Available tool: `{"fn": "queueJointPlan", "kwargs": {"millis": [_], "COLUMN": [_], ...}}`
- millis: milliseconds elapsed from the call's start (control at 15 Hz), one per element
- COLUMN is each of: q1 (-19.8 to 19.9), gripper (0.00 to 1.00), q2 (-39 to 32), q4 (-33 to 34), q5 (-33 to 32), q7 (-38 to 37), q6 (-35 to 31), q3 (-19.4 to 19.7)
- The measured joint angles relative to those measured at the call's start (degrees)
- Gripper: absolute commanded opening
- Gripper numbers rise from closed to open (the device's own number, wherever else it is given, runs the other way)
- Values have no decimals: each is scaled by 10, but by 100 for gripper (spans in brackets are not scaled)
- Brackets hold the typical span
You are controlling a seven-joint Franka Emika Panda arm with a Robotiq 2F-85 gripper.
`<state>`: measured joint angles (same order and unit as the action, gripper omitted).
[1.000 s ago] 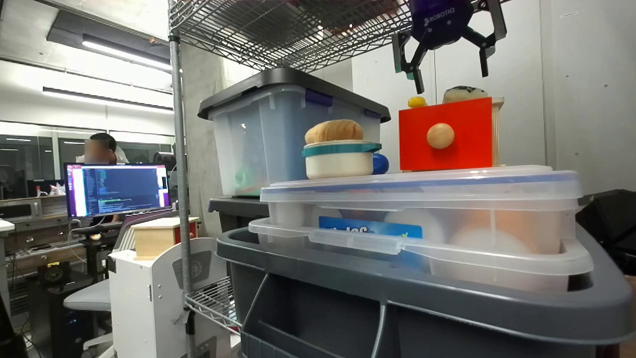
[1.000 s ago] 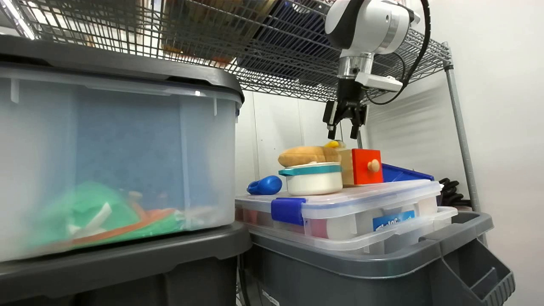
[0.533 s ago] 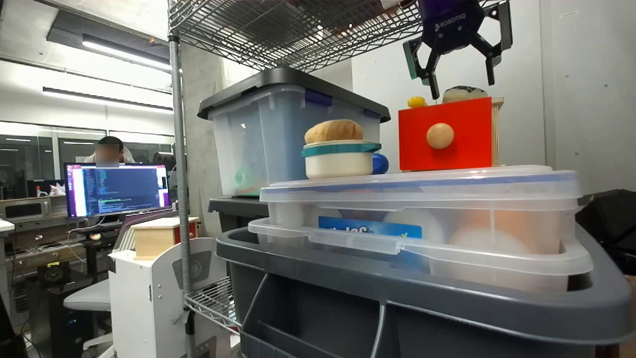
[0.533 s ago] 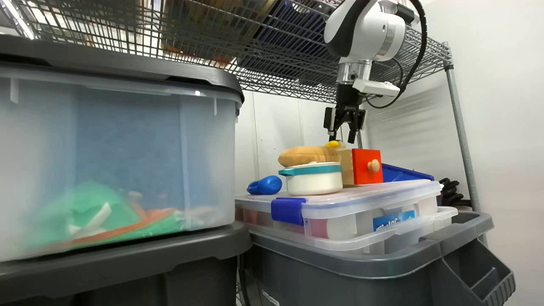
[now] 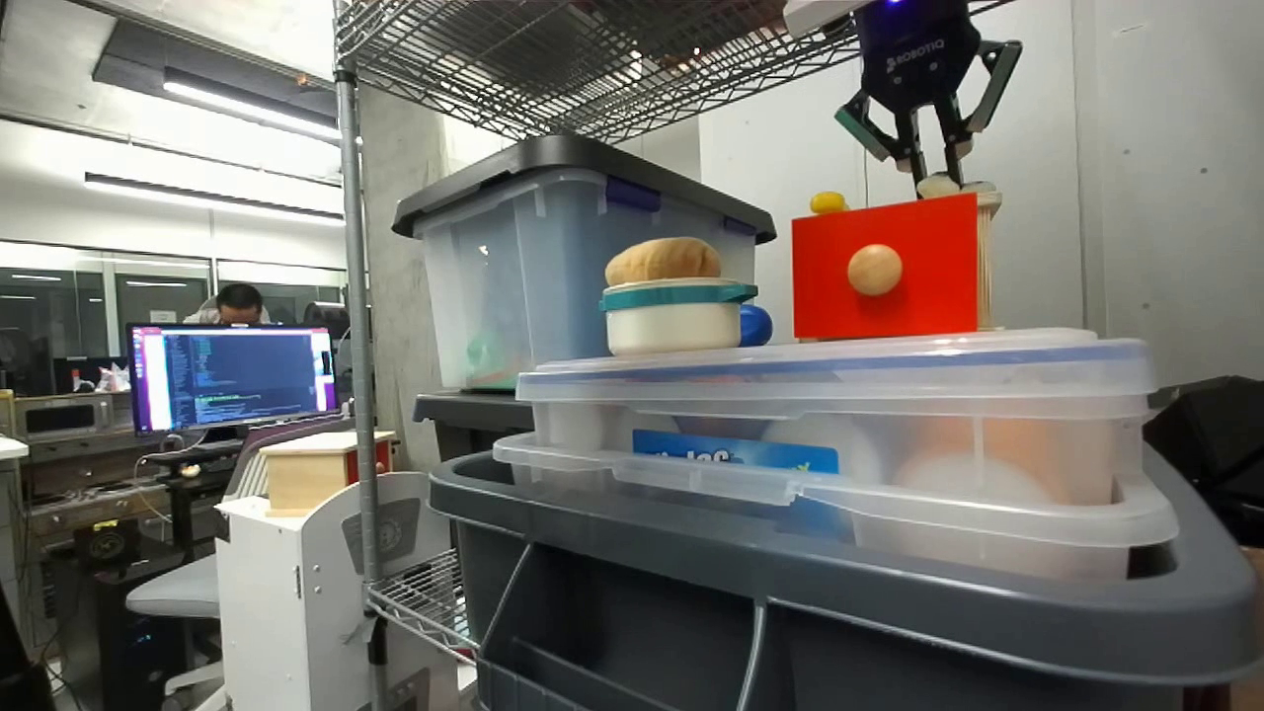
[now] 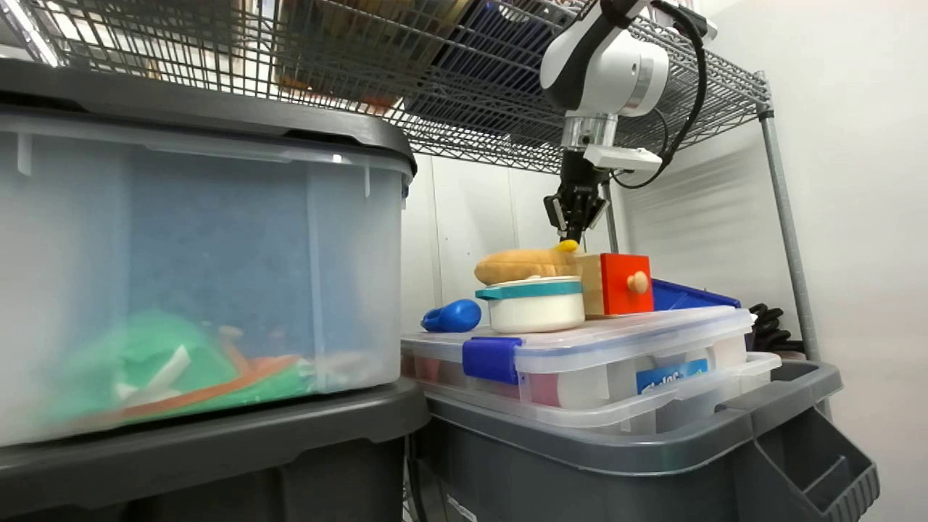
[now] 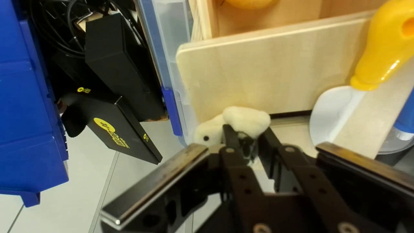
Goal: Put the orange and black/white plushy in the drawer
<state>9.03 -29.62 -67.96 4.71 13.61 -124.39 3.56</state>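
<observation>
Pinching cream, seemingly fleecy plush (image 7: 246, 120), the gripper (image 7: 247, 136) hangs.

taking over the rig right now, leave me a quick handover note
Gripper: closed on the white-and-black plushy; I can't tell whether it is lifted yet.
Red-fronted drawer: looks pulled open in the wrist view, with a rounded orange item, likely the other plushy, partly showing inside.
Done: drawer open, orange item inside, white-and-black plushy gripped.
Left: probably lift the white-and-black plushy clear, carry it over the wooden top, lower it into the drawer and release.
</observation>
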Motion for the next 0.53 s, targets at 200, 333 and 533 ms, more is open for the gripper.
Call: {"fn": "queueJointPlan", "kwargs": {"millis": [200, 333, 533], "q1": [0, -1, -1], "gripper": [2, 1, 1], "q2": [-15, -18, -18], "q4": [27, 34, 35], "q5": [0, 0, 0], "q7": [-1, -1, -1], "q6": [13, 17, 17], "q3": [-1, -1, -1]}}
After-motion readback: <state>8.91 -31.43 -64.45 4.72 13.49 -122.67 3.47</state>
